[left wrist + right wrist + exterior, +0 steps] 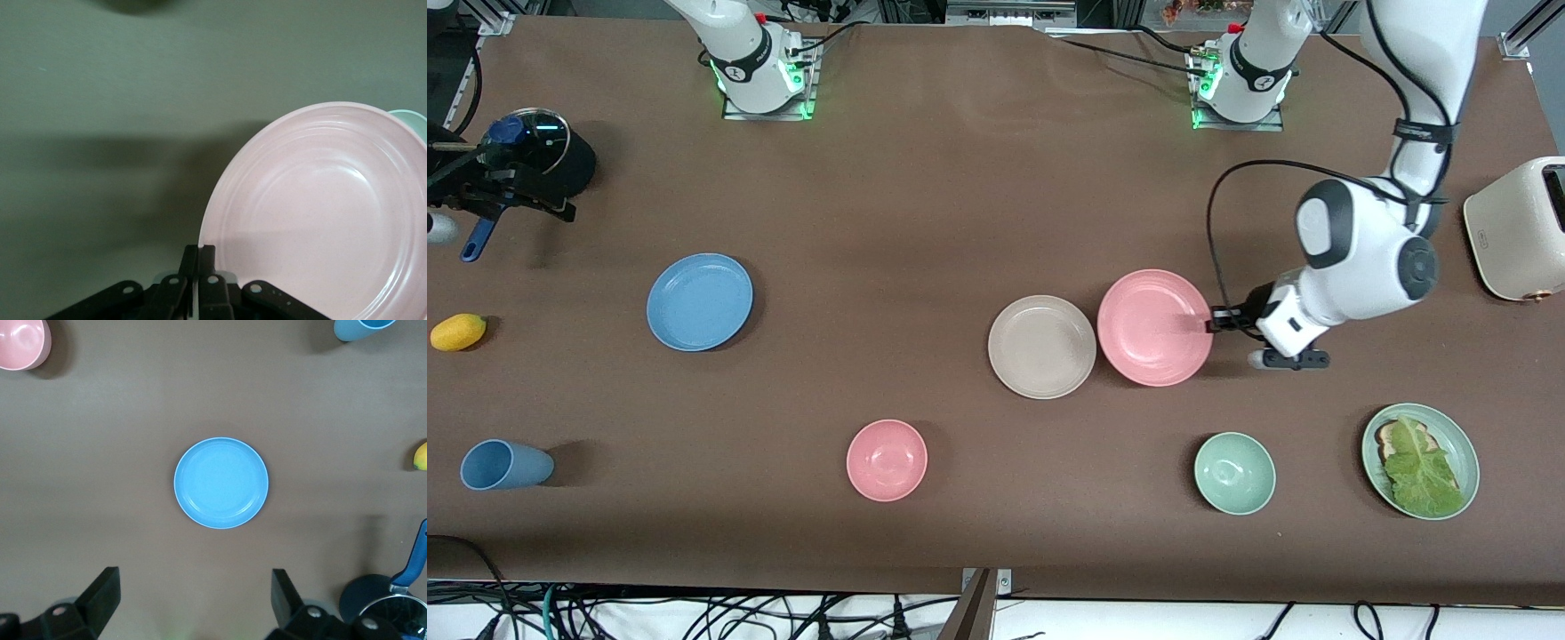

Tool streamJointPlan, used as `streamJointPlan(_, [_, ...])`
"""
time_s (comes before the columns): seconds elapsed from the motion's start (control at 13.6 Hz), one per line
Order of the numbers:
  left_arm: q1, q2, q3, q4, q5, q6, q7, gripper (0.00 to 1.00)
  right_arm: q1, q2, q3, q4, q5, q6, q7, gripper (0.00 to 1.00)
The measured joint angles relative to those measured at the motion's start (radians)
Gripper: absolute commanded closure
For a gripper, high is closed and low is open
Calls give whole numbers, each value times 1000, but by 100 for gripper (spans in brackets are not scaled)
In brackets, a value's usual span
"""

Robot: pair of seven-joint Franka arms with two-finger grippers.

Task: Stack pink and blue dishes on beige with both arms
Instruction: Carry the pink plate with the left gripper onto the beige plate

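The pink plate [1154, 327] [320, 213] is beside the beige plate [1041, 346], toward the left arm's end of the table, their rims almost meeting. My left gripper [1211, 322] [200, 248] is shut on the pink plate's rim at the side away from the beige plate. The plate casts a wide shadow on the table in the left wrist view. The blue plate [700, 301] [221, 483] lies flat toward the right arm's end. My right gripper [195, 577] hangs open high over the table near the blue plate, holding nothing; it is at the left edge of the front view.
Near the front edge are a blue cup [505, 464], a small pink bowl [887, 460], a green bowl [1234, 473] and a green plate with lettuce [1440, 436]. A lemon [458, 332] and a dark pot [538, 156] sit at the right arm's end, a toaster [1516, 228] at the left arm's.
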Motion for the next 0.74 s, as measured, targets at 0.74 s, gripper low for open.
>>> streamJointPlan(0.74, [-268, 80, -1, -5, 72, 212, -435, 100, 0, 0, 0, 0, 0, 0, 0, 0])
